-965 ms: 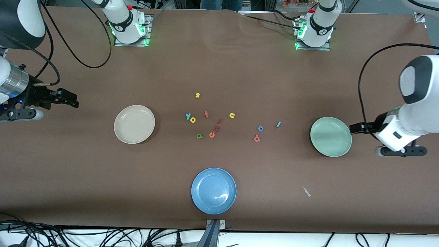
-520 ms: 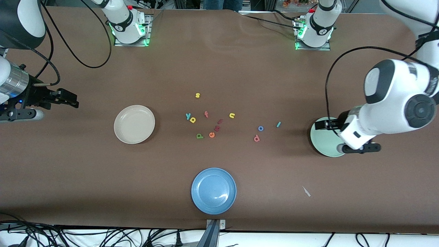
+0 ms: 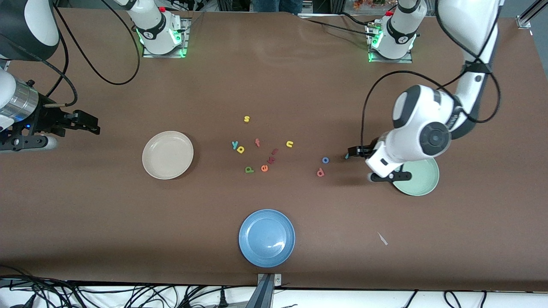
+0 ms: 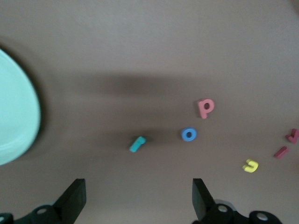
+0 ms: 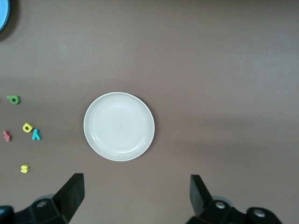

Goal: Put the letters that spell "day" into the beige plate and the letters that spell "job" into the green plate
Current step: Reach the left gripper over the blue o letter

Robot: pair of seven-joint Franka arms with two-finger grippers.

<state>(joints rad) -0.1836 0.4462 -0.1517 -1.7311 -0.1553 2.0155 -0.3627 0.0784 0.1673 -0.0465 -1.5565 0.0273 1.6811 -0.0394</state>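
Teal "j" (image 4: 137,143), half hidden in the front view, is shown whole between the left gripper's (image 4: 136,203) spread fingers, beside one blue "o" (image 4: 188,134) and one pink "p" (image 4: 204,107). Right gripper (image 3: 87,124), parted, waits.

beige plate (image 5: 119,126) sits apart from green "d" (image 5: 13,99).

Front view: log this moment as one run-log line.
left end effector: open, over teal "j" | right end effector: open, waiting at right arm's end | green plate, beige plate: no letters in them
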